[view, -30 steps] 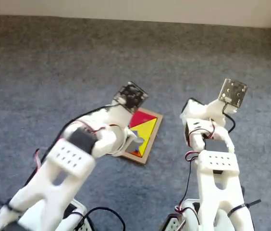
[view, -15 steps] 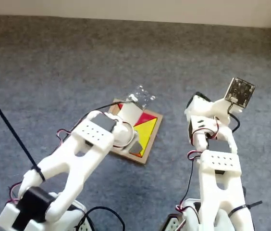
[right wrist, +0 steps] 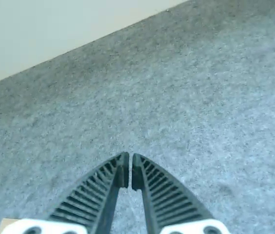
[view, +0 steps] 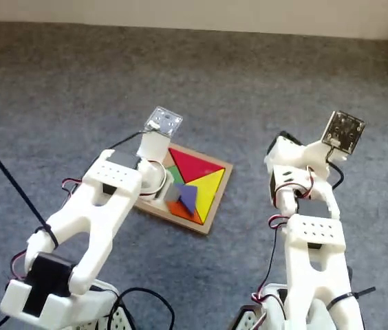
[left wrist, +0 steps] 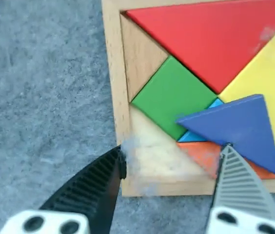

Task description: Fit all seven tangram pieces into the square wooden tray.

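White left arm [view: 101,213] sits near-left on the grey carpeted tabletop [view: 56,103]. White right arm [view: 307,240] sits near-right, well apart from it.

Left gripper [left wrist: 172,155] hangs over the left corner of the tray [left wrist: 110,58], jaws apart, nothing between them. Its black finger [left wrist: 98,187] is over the tray's outer edge and its pale finger [left wrist: 237,187] is over the pieces inside.

Tray is square and wooden, flat on the tabletop between the two arms, rotated so one corner points toward the arm bases. The corner slot under the gripper is bare wood, triangular.

Blue triangle [left wrist: 235,126] isn't seated. It lies loose on top, overlapping the green square [left wrist: 171,95], a light-blue piece [left wrist: 196,136], an orange piece [left wrist: 198,155] and the edge of the yellow triangle [left wrist: 271,73]. The middle of its long edge is just beside the pale fingertip; can't tell if they touch.

Green square, yellow triangle and red triangle [left wrist: 210,36] sit flush in the tray. There's a small plain-wood triangle piece between the tray frame, green square and red triangle.

Right gripper [right wrist: 129,170] is off to the right, well apart from the tray, jaws together with nothing in them, above bare grey tabletop.

Farthest back, a pale wall [view: 180,12] runs along the tabletop's edge.
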Tool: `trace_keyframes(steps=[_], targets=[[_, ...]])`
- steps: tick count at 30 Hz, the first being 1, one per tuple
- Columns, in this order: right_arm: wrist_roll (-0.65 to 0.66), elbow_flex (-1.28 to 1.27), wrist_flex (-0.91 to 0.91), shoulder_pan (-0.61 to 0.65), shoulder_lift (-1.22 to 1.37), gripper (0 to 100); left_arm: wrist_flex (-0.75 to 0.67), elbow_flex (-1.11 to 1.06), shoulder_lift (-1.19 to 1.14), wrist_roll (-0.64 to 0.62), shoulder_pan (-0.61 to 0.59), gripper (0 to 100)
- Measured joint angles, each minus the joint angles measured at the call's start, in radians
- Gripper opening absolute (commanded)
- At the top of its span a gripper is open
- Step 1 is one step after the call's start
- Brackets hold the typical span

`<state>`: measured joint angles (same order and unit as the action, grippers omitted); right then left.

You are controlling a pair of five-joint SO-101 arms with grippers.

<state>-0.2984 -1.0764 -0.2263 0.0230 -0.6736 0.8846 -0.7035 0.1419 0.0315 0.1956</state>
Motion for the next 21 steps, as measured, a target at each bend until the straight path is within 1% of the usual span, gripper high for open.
trace_keyframes(steps=[7,12,17,21], targets=[[0.000,0.000,0.000,0.000,0.000,2.7,0.000,0.000,0.000,-0.006,-0.020,29],[0.048,0.000,0.000,0.000,0.000,2.7,0.018,0.000,0.000,-0.006,-0.020,29],[0.060,0.000,0.000,0.020,0.000,2.7,0.025,0.011,0.000,-0.006,-0.020,23],[0.063,0.000,0.000,0.025,0.000,2.7,0.028,0.017,0.051,-0.006,-0.020,23]])
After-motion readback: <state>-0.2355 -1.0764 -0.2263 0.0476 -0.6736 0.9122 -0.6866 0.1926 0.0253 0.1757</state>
